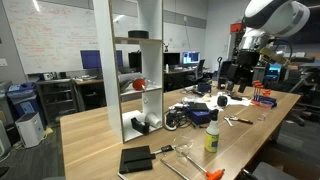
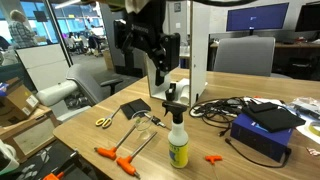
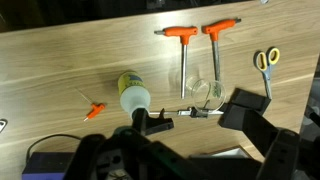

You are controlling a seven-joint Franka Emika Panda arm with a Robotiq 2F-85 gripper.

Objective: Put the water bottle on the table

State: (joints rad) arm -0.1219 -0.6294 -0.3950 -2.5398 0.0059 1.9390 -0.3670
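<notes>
The only bottle in view is a clear spray bottle [image 1: 212, 132] with a yellow label and a black trigger head. It stands upright on the long light-wood table [image 1: 100, 135] in both exterior views [image 2: 177, 135]. In the wrist view I look down on its top [image 3: 132, 95]. My gripper [image 2: 160, 68] hangs well above the table, apart from the bottle, also in an exterior view [image 1: 238, 70]. In the wrist view its dark fingers [image 3: 190, 135] are spread with only the table [image 3: 70, 50] and things lying on it between them. It is open and empty.
Beside the bottle lie a clear glass cup [image 3: 200, 92], two orange-handled tools [image 3: 180, 33], scissors [image 3: 264, 58] and a small orange piece [image 3: 93, 110]. A white open shelf [image 1: 135, 70], a black notebook [image 2: 133, 108], tangled cables [image 1: 190, 112] and a blue box [image 2: 262, 130] are also on the table.
</notes>
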